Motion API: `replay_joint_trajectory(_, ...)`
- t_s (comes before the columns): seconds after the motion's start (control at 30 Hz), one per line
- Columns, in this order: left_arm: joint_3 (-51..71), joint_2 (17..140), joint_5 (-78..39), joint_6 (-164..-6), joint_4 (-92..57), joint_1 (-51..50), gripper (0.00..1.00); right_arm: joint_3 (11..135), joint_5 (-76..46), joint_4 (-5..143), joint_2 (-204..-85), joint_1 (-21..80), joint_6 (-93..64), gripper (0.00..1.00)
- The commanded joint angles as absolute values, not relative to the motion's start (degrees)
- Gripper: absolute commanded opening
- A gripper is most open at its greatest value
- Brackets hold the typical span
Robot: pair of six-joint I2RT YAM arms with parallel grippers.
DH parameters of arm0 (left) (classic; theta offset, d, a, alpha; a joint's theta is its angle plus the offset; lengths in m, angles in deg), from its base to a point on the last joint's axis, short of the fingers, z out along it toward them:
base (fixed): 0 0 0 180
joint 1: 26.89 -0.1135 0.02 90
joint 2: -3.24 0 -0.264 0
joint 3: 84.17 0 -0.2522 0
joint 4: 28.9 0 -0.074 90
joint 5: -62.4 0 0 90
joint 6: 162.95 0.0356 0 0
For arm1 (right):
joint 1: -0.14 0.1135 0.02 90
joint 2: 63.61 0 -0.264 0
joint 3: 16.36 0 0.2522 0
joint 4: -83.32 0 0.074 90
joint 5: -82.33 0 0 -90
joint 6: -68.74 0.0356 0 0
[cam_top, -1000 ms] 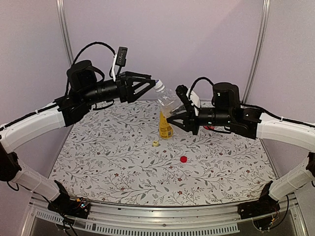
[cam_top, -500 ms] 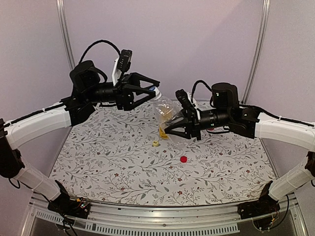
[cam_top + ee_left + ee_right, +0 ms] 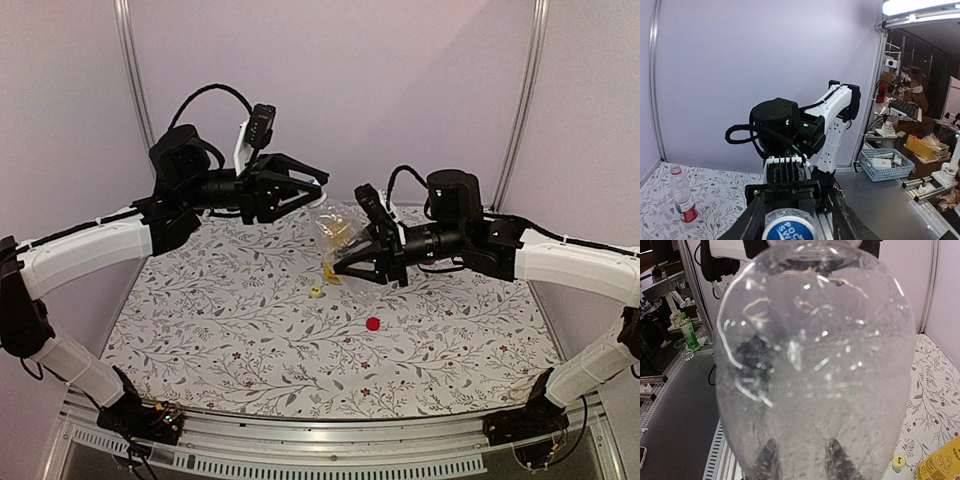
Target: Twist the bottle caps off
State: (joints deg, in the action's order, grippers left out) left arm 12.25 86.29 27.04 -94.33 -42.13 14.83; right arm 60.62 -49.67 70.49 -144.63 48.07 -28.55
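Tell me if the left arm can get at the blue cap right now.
Probably yes. The right gripper holds the clear bottle up with its blue cap pointed at the left gripper, whose fingers flank the cap with nothing between them and it.

White capitals are printed on the blue cap (image 3: pixel 790 229) of the clear bottle (image 3: pixel 338 232). In the left wrist view "POC" can be read on the upper line and "SW" on the line below, and the rest of both words is lost at the lower edge of the frame. Print is carried on the red-labelled bottle (image 3: pixel 682 199), and dark print on the yellow bottle (image 3: pixel 941 463), but neither can be made out.
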Motion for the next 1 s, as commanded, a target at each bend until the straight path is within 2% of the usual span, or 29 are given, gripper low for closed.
replay_joint_trajectory(0.0,10.80,86.98,27.99,-94.95,-43.65,14.46,0.43,61.61,-50.70,71.70,-144.83,47.60,-27.96,0.25)
replay_joint_trajectory(0.2,11.11,86.57,26.12,-96.43,-43.47,14.60,0.31,61.64,-46.97,71.11,-144.68,47.43,-27.48,0.25)
replay_joint_trajectory(0.5,12.15,83.03,15.46,-96.27,-38.96,15.59,0.17,62.87,-35.87,67.44,-144.96,47.25,-28.28,0.24)
replay_joint_trajectory(0.8,11.31,80.40,4.11,-93.54,-31.76,15.29,0.19,62.50,-33.03,66.23,-144.83,47.00,-28.38,0.24)
replay_joint_trajectory(0.97,14.73,78.12,-6.29,-90.45,-27.27,14.80,0.21,61.79,-32.94,66.11,-143.68,46.13,-28.29,0.24)
